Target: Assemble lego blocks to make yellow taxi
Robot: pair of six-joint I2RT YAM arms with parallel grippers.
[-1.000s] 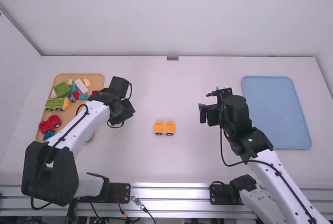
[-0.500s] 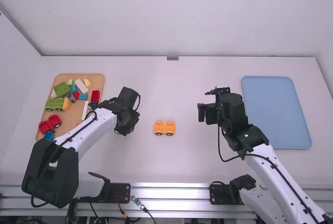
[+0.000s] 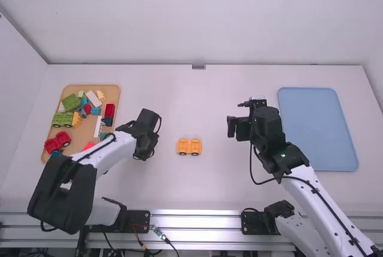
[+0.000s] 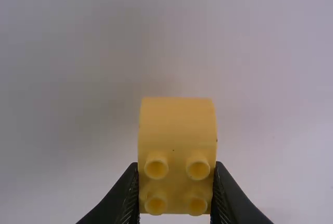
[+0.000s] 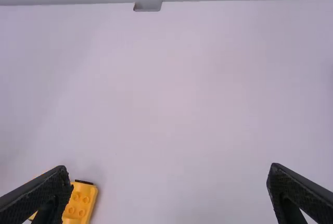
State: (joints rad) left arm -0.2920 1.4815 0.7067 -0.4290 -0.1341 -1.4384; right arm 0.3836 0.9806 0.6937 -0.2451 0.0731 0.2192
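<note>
The yellow block (image 4: 177, 156) is pinched by the left gripper (image 3: 143, 153), seemingly bent down over the table (image 3: 209, 185), left of the middle. The car (image 3: 189, 146) sits to its right, well apart. Farther back, the right gripper (image 3: 233, 128) hangs, fingers wide.

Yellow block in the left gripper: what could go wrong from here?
The wheeled base stands unheld on the table, the right gripper open, so it might roll when pressed.
The left gripper pinches the yellow block at its studded end; the rounded end juts out and could tip the block on contact.
</note>
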